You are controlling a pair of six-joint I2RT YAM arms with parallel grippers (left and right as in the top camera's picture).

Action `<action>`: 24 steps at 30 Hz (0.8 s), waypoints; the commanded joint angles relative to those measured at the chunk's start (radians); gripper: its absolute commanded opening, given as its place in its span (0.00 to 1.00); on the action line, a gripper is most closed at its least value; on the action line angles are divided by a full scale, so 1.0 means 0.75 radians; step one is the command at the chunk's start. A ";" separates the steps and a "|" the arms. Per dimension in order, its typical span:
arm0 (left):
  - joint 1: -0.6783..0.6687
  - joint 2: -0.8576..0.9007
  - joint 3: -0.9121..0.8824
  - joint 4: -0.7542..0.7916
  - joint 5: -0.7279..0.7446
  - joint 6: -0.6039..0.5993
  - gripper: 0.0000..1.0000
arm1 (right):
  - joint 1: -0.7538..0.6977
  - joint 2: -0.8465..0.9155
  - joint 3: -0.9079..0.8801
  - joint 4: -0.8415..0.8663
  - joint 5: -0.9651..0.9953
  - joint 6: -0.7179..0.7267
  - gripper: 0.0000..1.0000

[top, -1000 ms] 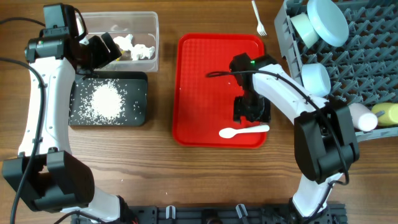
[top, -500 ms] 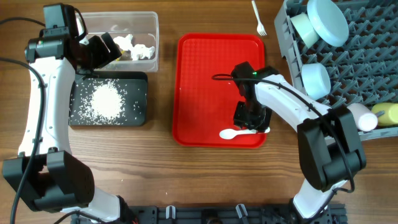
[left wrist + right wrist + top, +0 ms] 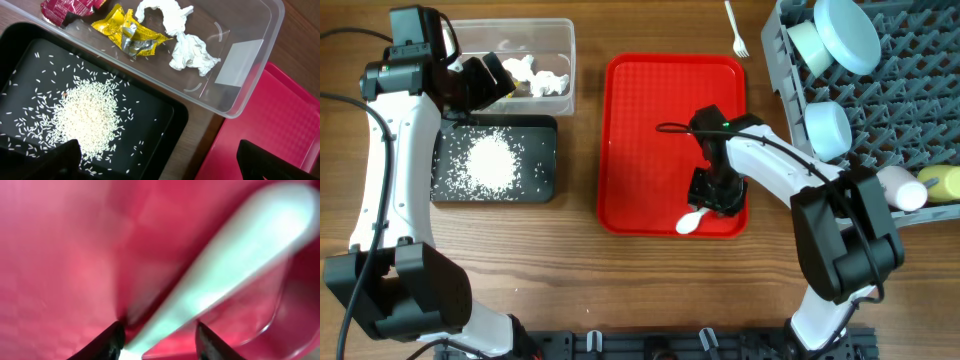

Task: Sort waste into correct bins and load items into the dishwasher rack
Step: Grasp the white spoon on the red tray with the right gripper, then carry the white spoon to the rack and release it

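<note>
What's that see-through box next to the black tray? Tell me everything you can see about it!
The clear tub is a see-through plastic rectangle with rounded corners and no lid. It sits flat on the wooden table, close beside the black tray. Inside lie a red wrapper, a crumpled yellow wrapper and scrunched white tissue. One end is bare, with a pale rectangular patch on the bottom.

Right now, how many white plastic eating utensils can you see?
2. The fork lies on the wooden table past the red tray, left of the rack. The spoon sits at that tray's near edge, at the right pincer. The rack might hide more.
</note>
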 commanded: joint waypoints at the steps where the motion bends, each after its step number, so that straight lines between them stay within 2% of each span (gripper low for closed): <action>1: 0.004 -0.002 0.006 0.000 0.007 -0.012 1.00 | 0.006 0.026 -0.022 0.056 0.153 0.002 0.31; 3: 0.004 -0.003 0.006 0.000 0.007 -0.012 1.00 | 0.006 0.026 -0.022 0.083 0.177 -0.006 0.19; 7: 0.004 -0.003 0.006 0.000 0.007 -0.012 1.00 | 0.006 0.026 -0.022 0.184 0.176 -0.047 0.04; 12: 0.004 -0.003 0.006 0.000 0.007 -0.012 1.00 | 0.006 0.026 -0.022 0.257 0.177 -0.070 0.05; 16: 0.004 -0.003 0.006 0.000 0.007 -0.012 1.00 | 0.003 0.025 -0.013 0.292 0.176 -0.172 0.04; 19: 0.004 -0.002 0.006 0.000 0.007 -0.012 1.00 | -0.023 -0.001 0.065 0.245 0.159 -0.220 0.04; 24: 0.004 -0.003 0.006 0.000 0.007 -0.012 1.00 | -0.132 -0.186 0.281 0.172 0.153 -0.275 0.04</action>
